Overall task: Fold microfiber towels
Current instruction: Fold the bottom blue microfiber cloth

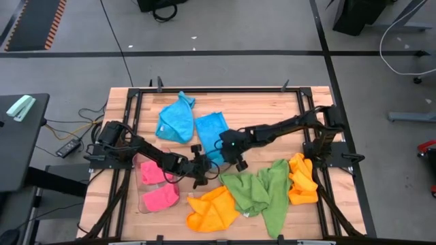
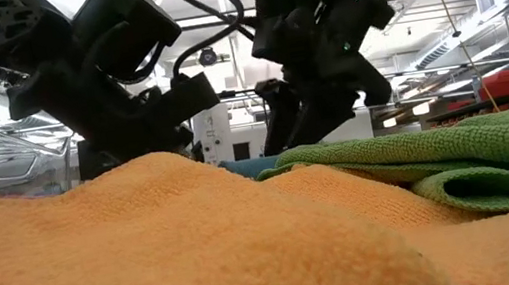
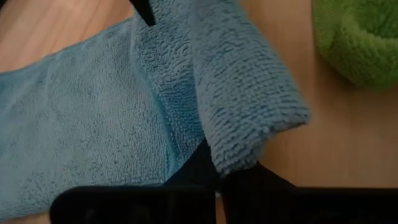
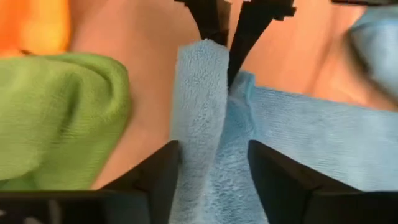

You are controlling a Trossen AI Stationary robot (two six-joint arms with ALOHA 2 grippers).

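Grey shop floor surrounds the slatted wooden worktop (image 1: 259, 102), which carries bright cloths all over. Taking the spread sky-blue towel (image 1: 211, 129) as landmark: a second, bunched blue towel (image 1: 176, 119) lies just beside it on the left arm's side, the pink towels (image 1: 158, 187) sit in a clear tray (image 1: 141, 202) toward the front left, the orange towel (image 1: 212, 209) and the green towels (image 1: 262, 194) lie in front of it, and more orange cloth (image 1: 302, 180) is heaped on the right arm's side of the green.

Both arms meet at the landmark towel's front edge. That towel lies mostly flat, its long axis running from the worktop's back toward the front, with the front corner rolled up into a narrow ridge pointing toward the green pile.

The left hand (image 3: 221, 171) is clamped tight on that rolled corner; the wrist view shows the fold gathered into its pinch. The right hand (image 4: 214, 158) straddles the same ridge from the opposite side, fingers (image 4: 158, 171) parted, the cloth lying loose between them, not gripped.

My read is that this is a handover or a two-corner pickup. To do it well, the right hand should slide along the front edge to the other corner before closing, so the edge stays taut. Then lift both corners evenly and carry them toward the back edge, keeping clear of the green cloth.
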